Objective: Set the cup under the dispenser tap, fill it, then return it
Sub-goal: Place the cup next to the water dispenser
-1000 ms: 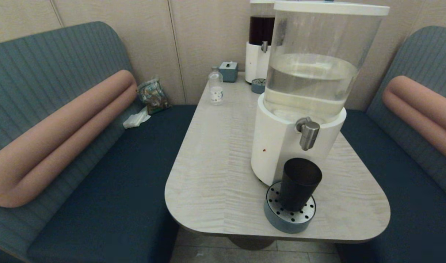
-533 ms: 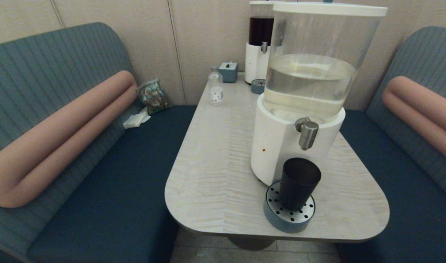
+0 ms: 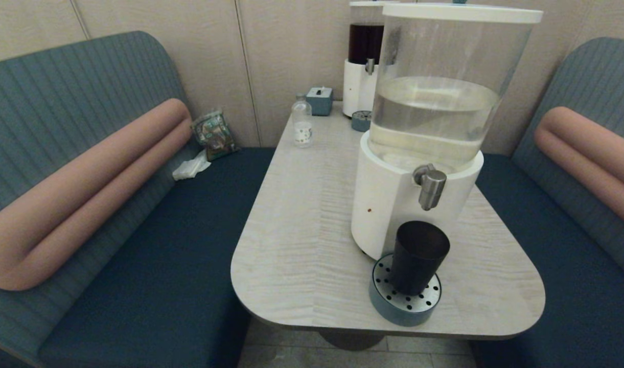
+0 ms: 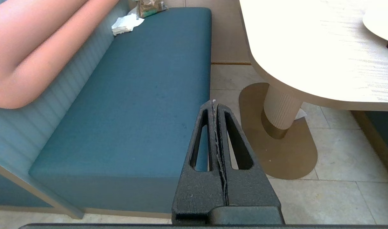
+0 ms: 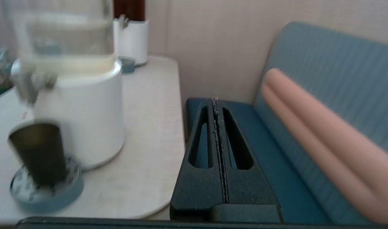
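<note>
The left claw (image 4: pixel 214 108) hangs pressed shut and empty over the floor beside the blue bench (image 4: pixel 143 105), while the right claw (image 5: pixel 216 105), likewise shut on nothing, sits off the tabletop (image 3: pixel 301 245) edge, well apart from everything on it. The cup (image 3: pixel 418 255) stands upright on the perforated drip tray (image 3: pixel 405 299), under the dispenser tap (image 3: pixel 431 186). A claw arriving shut could, by this reading, knock the light tumbler off the tray or strike the tap above it.
</note>
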### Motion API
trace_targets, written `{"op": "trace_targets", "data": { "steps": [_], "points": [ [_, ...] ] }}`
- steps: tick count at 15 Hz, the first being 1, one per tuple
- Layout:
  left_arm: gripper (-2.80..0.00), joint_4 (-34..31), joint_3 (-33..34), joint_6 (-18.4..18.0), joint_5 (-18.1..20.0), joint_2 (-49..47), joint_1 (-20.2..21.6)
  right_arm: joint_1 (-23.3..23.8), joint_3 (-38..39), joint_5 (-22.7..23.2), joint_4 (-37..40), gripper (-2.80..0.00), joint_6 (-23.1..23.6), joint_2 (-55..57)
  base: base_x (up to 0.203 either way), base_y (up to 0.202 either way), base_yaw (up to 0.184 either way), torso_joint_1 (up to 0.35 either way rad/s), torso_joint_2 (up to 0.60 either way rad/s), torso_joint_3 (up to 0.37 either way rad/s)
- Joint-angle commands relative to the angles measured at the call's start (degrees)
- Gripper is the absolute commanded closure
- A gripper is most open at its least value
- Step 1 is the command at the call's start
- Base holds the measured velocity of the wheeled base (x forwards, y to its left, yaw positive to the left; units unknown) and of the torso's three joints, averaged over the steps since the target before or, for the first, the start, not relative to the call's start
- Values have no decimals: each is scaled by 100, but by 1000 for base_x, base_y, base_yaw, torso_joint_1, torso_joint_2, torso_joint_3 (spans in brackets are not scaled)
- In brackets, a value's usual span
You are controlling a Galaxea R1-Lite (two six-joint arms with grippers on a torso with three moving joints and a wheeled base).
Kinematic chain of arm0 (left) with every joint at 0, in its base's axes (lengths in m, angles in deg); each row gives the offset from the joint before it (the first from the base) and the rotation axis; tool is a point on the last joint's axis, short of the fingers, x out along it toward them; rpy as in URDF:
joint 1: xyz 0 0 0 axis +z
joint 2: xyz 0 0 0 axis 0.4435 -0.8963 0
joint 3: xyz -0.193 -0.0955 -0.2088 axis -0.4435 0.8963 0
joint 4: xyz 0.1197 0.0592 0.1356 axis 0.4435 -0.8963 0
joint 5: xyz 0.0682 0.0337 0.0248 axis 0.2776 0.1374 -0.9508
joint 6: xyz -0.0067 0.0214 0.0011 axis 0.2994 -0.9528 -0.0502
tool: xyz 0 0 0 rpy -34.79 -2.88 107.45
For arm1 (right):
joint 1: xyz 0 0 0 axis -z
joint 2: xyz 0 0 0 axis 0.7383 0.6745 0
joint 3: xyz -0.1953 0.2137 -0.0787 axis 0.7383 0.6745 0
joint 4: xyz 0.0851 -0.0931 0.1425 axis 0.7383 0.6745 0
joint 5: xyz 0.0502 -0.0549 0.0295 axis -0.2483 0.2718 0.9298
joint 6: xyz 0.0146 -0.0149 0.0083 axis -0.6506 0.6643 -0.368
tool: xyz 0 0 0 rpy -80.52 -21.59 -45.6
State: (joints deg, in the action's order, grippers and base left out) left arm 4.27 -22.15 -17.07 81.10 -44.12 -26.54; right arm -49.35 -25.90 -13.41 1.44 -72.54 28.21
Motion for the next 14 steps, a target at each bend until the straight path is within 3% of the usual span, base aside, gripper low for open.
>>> {"op": "trace_targets", "data": {
  "steps": [1, 4, 10, 14],
  "points": [
    [0, 2, 1, 1, 0, -9, 3, 130, 352, 184, -3, 0, 1, -489, 0, 0, 0, 0, 0, 0],
    [0, 2, 1, 1, 0, -9, 3, 175, 831, 430, -482, 0, -63, -857, 0, 0, 0, 0, 0, 0],
    [0, -7, 1, 1, 0, -9, 3, 176, 1555, 304, -1130, 0, -115, -1291, 0, 0, 0, 0, 0, 0],
    [0, 2, 1, 1, 0, -9, 3, 176, 1883, 439, -1171, 0, -120, -1291, 0, 0, 0, 0, 0, 0]
  ]
}}
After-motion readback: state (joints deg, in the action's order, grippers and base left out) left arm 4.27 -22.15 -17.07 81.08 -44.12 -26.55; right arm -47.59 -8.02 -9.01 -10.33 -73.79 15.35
